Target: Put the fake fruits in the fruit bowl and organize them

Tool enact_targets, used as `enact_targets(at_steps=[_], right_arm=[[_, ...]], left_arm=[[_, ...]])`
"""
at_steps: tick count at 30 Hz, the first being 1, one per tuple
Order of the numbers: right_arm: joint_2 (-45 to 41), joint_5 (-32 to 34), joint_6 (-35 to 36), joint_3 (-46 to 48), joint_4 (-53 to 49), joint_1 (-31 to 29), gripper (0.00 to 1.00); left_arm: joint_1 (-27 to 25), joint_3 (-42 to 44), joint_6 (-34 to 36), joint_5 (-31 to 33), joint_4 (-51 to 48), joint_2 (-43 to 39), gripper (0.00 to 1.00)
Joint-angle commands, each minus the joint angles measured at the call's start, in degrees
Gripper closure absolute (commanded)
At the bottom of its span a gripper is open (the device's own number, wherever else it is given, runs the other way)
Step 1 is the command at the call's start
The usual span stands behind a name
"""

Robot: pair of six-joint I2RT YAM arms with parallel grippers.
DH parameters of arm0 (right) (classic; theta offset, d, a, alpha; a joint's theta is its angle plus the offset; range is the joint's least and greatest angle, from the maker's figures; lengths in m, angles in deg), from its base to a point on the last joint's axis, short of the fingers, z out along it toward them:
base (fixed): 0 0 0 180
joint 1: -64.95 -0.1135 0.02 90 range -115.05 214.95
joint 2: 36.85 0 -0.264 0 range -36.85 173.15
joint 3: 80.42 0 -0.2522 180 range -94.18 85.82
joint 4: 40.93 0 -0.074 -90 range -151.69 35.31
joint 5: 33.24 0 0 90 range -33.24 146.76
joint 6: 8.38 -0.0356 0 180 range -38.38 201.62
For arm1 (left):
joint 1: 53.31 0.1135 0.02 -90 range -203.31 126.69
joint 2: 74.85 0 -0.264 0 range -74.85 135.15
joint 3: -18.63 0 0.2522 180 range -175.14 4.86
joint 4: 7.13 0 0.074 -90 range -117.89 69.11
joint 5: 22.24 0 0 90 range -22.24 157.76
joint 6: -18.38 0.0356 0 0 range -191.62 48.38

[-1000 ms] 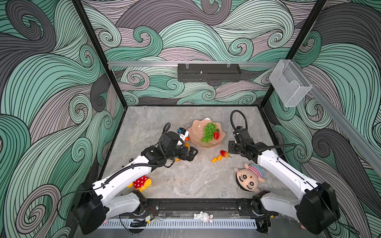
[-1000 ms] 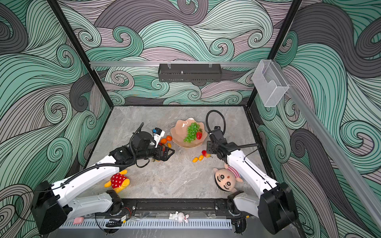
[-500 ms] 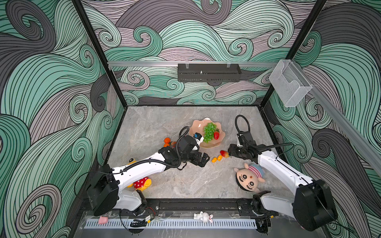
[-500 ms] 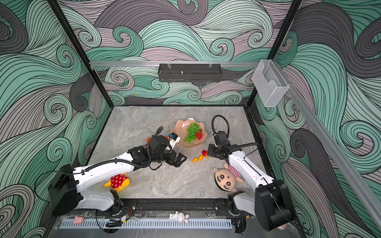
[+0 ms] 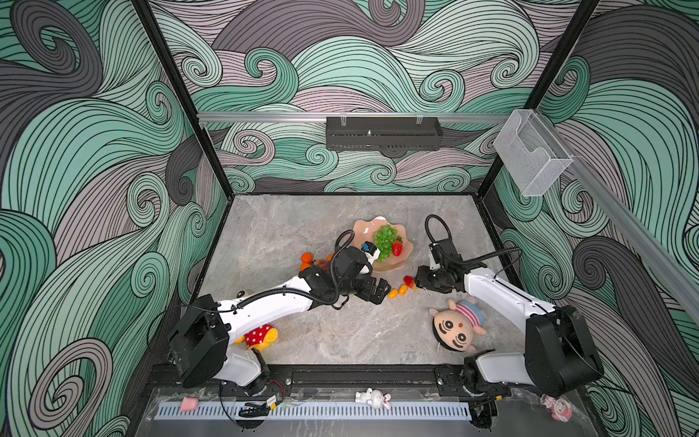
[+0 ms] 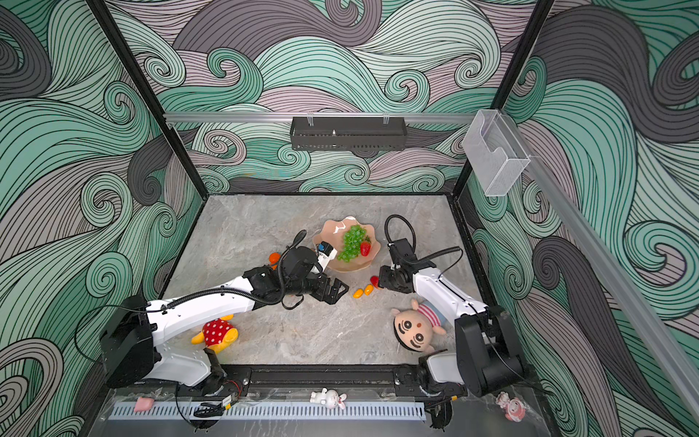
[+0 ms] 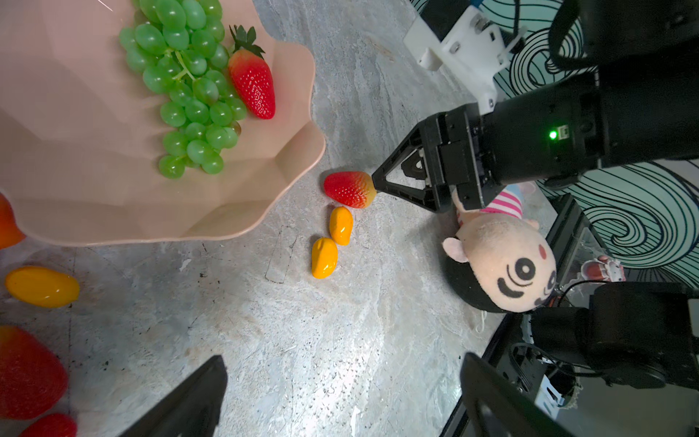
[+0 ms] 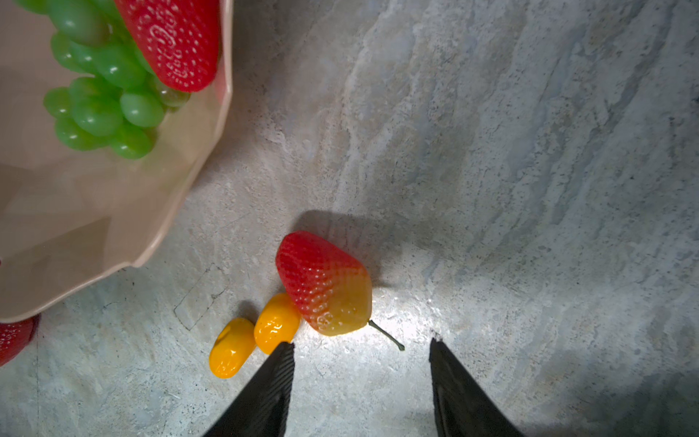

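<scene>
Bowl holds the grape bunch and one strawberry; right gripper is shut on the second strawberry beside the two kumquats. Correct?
Not quite: the right gripper is open, not shut on the second strawberry, which lies on the table just in front of it, beside the two kumquats. The right wrist view shows it. The bowl does hold the grape bunch and one strawberry.

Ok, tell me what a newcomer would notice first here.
The green grape bunch and a red strawberry sit in the pink fruit bowl at mid-table. Beside the bowl, a loose strawberry lies by two kumquats, with the open right hand just short of it.
</scene>
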Motion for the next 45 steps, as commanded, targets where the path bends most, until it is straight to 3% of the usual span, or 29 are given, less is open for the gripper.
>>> enact_targets(at_steps=[1,6,19,31,45], right_arm=[[1.86,-3.77,3.67,-1.07,-1.27,1.15,0.32],[5.59,-6.65,6.59,-3.29,-1.83,2.16,0.27],[10.71,-14.58,8.25,-4.0,-3.92,3.19,0.36],[11.31,-15.96,8.6,-3.92,-4.95,3.08,0.6],[12.42,-16.23,8.91,-3.92,-4.76,3.05,0.79]], left_arm=[[-0.4,-1.39,-0.24,-0.98,0.9,1.02,0.02],[-0.45,-1.3,-0.35,-1.65,0.98,1.31,0.02],[-0.42,-0.86,-0.68,-1.69,0.49,1.02,0.02],[-0.44,-1.04,-0.73,-2.22,0.29,1.47,0.02],[-0.49,-1.08,-0.95,-2.92,0.36,2.19,0.02]])
